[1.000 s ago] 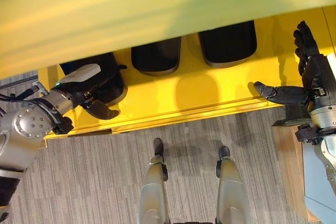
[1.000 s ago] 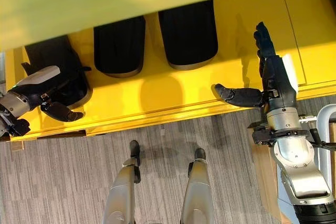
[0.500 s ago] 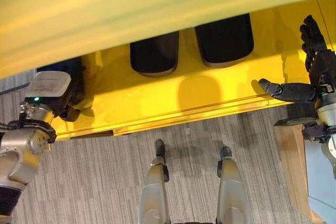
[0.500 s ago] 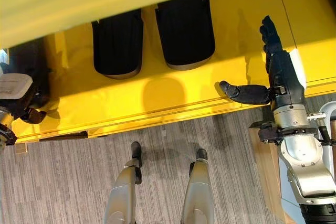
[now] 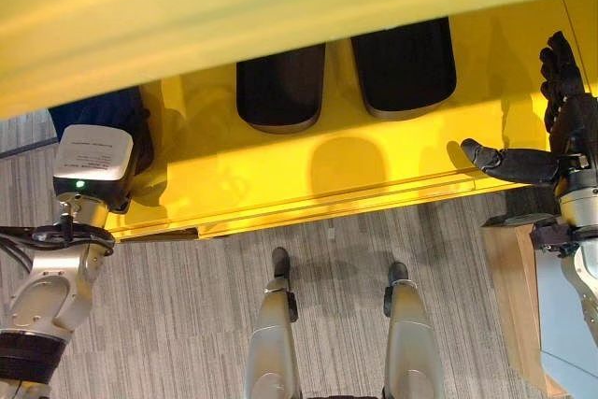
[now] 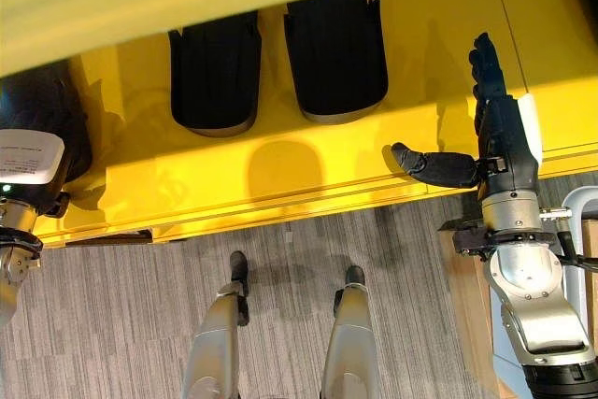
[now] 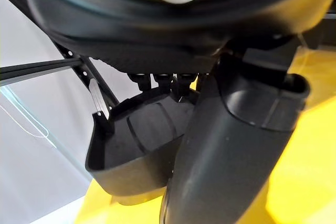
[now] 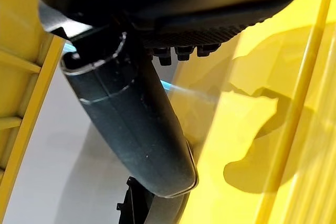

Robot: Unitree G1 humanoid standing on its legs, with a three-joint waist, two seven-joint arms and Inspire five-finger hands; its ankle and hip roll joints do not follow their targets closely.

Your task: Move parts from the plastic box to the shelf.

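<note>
Left hand [image 7: 231, 145] sits at the far left end of the yellow shelf [image 5: 308, 170], wrist module on top hiding the fingers in the eye views. The wrist view shows its thumb against a black moulded part [image 7: 131, 156], but contact is unclear, so I can't tell whether it grips or just rests there. That part [image 5: 103, 114] lies straight ahead of the hand, under the upper shelf board, long axis running front to back into the shelf.

Two more black parts [image 5: 280, 91] [image 5: 404, 64] lie side by side to the hand's right, same orientation, rounded ends toward the shelf's front edge.

Right hand [image 6: 500, 133] is over the shelf's right end, fingers straight, thumb out sideways, holding nothing, well apart from the parts.

Judgement: left arm is nearer. Next move depends on clearing straight back along the part's long axis.
</note>
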